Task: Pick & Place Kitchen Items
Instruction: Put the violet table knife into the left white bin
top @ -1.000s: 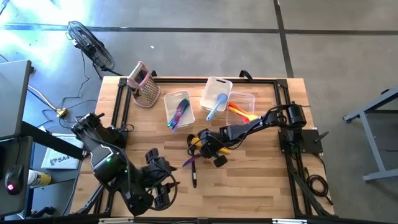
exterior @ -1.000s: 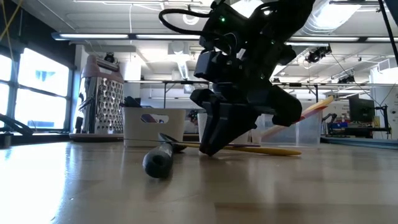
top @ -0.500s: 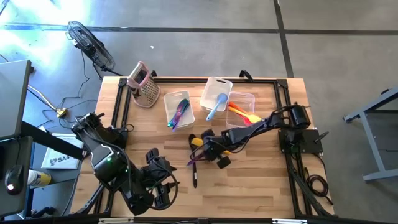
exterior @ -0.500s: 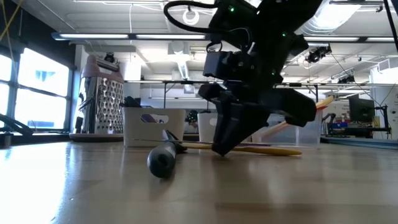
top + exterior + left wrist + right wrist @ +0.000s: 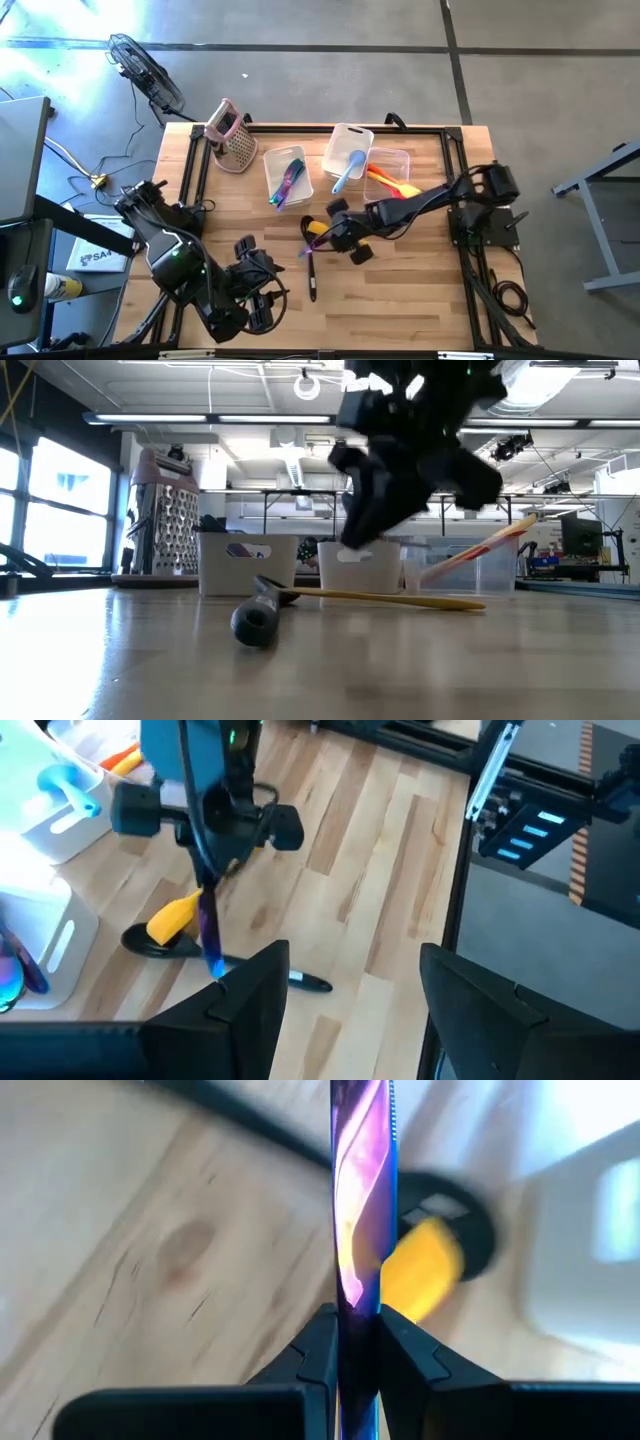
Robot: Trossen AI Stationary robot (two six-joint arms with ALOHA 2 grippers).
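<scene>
Since a second ago my right gripper point(image 5: 322, 237) has risen off the boards, carrying the purple utensil point(image 5: 357, 1230) with it; in the low view it now hangs clear above the table point(image 5: 400, 300), where before it was down at the surface.

Item 1, right gripper: clenched on the purple utensil, which sticks out straight past the fingertips point(image 5: 322, 1342). It hovers over the middle of the table, just in front of the tubs.

Item 2, left gripper point(image 5: 257, 300): fingers point(image 5: 255, 990) about half open, grasping nothing, parked near the front edge on the left.

Item 3, yellow utensil point(image 5: 316, 227): lying on the wood under the right gripper; from the low view its long yellow handle point(image 5: 400, 598) lies flat on the table.

Item 4, black utensil point(image 5: 311, 278): flat on the boards, its rounded end point(image 5: 253, 622) towards the low camera, its head beside the yellow piece.

Item 5, left tub point(image 5: 272, 165): holds purple and blue-green utensils point(image 5: 289, 181).

Item 6, middle tub point(image 5: 338, 140): holds a blue spoon point(image 5: 348, 172).

Item 7, right tub point(image 5: 400, 158): holds orange and red utensils point(image 5: 391, 183).

Item 8, grater point(image 5: 230, 135): pink-topped, at the far left corner, well apart from both grippers.
</scene>
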